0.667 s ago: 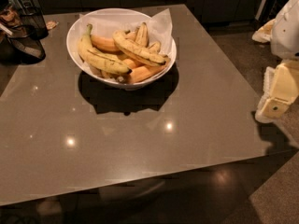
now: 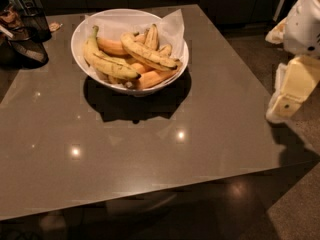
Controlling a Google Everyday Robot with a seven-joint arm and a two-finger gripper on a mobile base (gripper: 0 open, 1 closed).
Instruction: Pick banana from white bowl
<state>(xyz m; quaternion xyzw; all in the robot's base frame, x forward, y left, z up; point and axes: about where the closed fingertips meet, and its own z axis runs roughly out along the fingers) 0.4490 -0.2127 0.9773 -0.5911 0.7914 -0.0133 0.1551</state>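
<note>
The white bowl [image 2: 80,36], lined with white paper, stands at the back middle of the brown table [image 2: 150,149]. It holds several bananas. The banana [image 2: 148,55] is long, yellow and brown-speckled with a dark end, and lies across the top of the pile, slanting down to the right. A fatter yellow banana [image 2: 106,60] lies along the bowl's left side. Shorter orange-toned bananas [image 2: 155,78] lie under them. My gripper [image 2: 286,100], cream and white, hangs off the table's right edge, well to the right of the bowl and apart from it.
Dark wire-mesh baskets [image 2: 27,31] stand at the table's back left corner. The table's front edge [image 2: 150,196] runs across the lower part of the view. Speckled floor [image 2: 300,214] lies to the right and below the table.
My arm at the right has shifted slightly up and to the left. The bowl and the bananas have not moved.
</note>
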